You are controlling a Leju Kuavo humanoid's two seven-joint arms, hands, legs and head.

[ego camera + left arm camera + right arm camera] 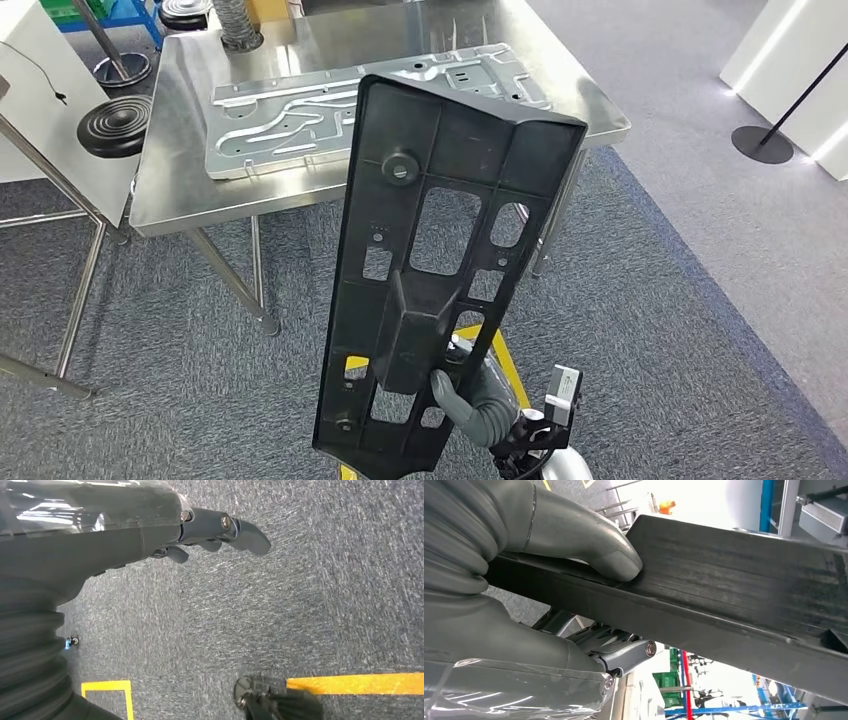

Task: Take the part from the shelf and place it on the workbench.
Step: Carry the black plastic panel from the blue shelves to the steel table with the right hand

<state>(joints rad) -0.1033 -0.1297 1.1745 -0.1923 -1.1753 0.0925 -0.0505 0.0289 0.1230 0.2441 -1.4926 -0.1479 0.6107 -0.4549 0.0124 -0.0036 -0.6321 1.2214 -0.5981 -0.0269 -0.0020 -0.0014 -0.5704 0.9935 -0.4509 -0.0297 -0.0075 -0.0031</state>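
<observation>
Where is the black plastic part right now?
In the head view, the black plastic part stands upright at centre, gripped low by the right hand, above the carpet, in front of the steel workbench.

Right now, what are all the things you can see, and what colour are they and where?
Black plastic panel: one, black, held upright in front of the workbench.
Workbench: one, shiny steel, standing ahead on the carpet.
Stamped metal plate: one, silver, lying flat on the workbench.
Round ribbed disc: one, black, beside the workbench's left edge.
Carpet: grey-blue, covering the floor.
Floor tape: yellow, stuck on the carpet.
White stand: one, white, far right.
Right hand: grey, gripping the panel near its lower end, thumb pressed on it.
Left hand: dark grey, hanging over the carpet, holding nothing.
</observation>
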